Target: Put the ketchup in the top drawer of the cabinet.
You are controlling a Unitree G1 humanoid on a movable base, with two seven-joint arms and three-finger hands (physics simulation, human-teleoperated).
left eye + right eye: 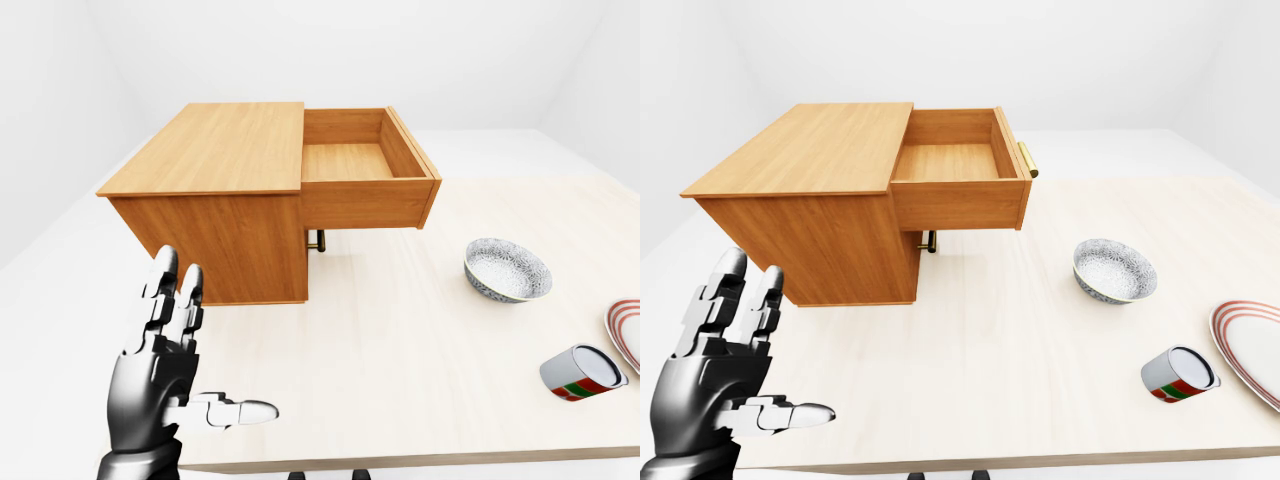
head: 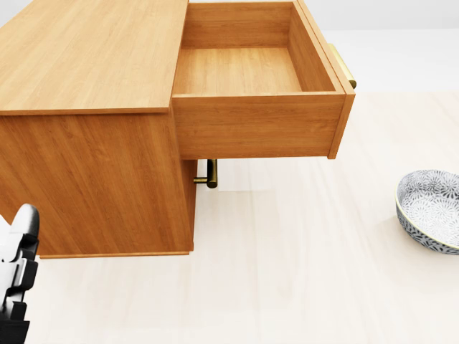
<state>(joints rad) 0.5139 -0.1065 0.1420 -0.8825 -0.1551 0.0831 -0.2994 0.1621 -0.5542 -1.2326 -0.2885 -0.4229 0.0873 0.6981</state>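
The wooden cabinet (image 1: 215, 150) stands on the table at the upper left of the left-eye view. Its top drawer (image 1: 345, 162) is pulled out to the right and is empty inside. My left hand (image 1: 215, 340) is raised at the lower left, below the cabinet's side, with its fingers spread open and holding nothing. Only one of its fingertips (image 2: 25, 215) shows in the head view. A small can-shaped container with a red and green label (image 1: 583, 372) lies on its side at the lower right. I see no clear ketchup bottle. My right hand is not in view.
A patterned bowl (image 1: 508, 270) sits right of the cabinet. A red-rimmed plate (image 1: 1250, 345) lies at the right edge beside the can. A brass handle (image 1: 320, 241) of a lower drawer shows under the open drawer. The table's near edge (image 1: 400, 462) runs along the bottom.
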